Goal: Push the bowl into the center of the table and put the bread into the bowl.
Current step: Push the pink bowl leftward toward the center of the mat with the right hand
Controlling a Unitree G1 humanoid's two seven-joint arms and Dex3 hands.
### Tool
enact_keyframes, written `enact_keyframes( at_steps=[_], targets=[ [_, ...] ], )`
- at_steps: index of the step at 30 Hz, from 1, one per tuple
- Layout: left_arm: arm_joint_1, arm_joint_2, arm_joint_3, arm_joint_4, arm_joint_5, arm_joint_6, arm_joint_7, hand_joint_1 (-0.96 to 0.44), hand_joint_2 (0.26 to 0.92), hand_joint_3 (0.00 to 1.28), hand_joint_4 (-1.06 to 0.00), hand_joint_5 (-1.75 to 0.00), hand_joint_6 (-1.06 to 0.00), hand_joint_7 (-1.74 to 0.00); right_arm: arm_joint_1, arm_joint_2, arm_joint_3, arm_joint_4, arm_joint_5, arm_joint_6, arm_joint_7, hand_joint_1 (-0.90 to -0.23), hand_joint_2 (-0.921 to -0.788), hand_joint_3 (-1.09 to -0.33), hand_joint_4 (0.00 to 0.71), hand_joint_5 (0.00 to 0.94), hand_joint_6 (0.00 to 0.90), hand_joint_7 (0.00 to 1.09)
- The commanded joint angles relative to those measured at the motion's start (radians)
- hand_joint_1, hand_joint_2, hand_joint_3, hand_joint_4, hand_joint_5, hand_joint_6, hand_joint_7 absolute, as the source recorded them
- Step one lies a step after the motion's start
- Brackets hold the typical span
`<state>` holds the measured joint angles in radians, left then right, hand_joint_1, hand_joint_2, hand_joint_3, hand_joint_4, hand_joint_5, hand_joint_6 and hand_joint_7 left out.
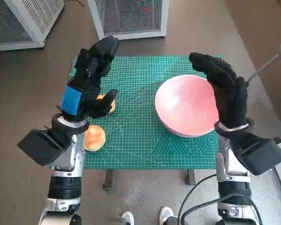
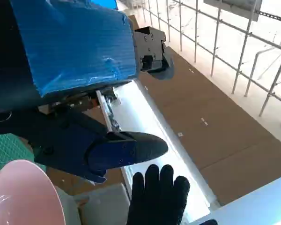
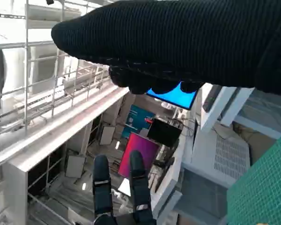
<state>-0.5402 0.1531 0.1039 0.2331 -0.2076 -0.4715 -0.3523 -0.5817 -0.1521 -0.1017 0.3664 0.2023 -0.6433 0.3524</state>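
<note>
Hands, left hand (image 1: 86, 82) and right hand (image 1: 225, 89), hover spread and empty above bowl (image 1: 185, 105) and bread (image 1: 94, 137).

A green cutting mat (image 1: 140, 140) with a white grid covers the small table in the middle of the head view. Brown floor (image 1: 28, 93) surrounds it. Two white cabinets with mesh fronts stand along the top edge, one (image 1: 18, 18) at upper left, one (image 1: 129, 16) at top centre. Two white shoes (image 1: 147, 218) show at the bottom edge. A black cable (image 1: 196, 206) loops at lower right.
</note>
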Motion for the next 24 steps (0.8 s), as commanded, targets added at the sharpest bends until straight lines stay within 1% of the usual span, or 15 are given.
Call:
enact_keyframes(
  at_steps=[1,10,19,24],
  targets=[
    [0.002,-0.002,-0.003,-0.003,-0.008,0.004,-0.003,-0.65,0.921,0.46,-0.20,-0.03,0.00,-0.64,0.005,0.000,-0.001,0.019,0.007,-0.003,0.009,-0.522,-0.921,-0.465,0.220,0.003,-0.001,0.52],
    [0.002,-0.003,-0.004,-0.003,-0.006,0.010,0.001,-0.64,0.921,0.47,-0.20,-0.03,0.00,-0.64,0.003,-0.003,-0.004,0.022,0.007,-0.007,0.009,-0.519,-0.921,-0.466,0.220,0.003,-0.001,0.52],
    [0.007,-0.002,-0.002,-0.023,-0.007,0.024,0.006,-0.65,0.921,0.46,-0.20,-0.04,0.00,-0.66,0.001,-0.006,-0.008,0.028,0.004,-0.016,0.008,-0.537,-0.921,-0.464,0.220,0.002,-0.001,0.51],
    [0.008,-0.004,-0.003,-0.024,-0.004,0.022,0.006,-0.65,0.921,0.46,-0.20,-0.04,0.00,-0.67,-0.002,-0.018,-0.019,0.039,0.002,-0.025,0.004,-0.541,-0.921,-0.462,0.219,0.001,-0.001,0.50]
  ],
)
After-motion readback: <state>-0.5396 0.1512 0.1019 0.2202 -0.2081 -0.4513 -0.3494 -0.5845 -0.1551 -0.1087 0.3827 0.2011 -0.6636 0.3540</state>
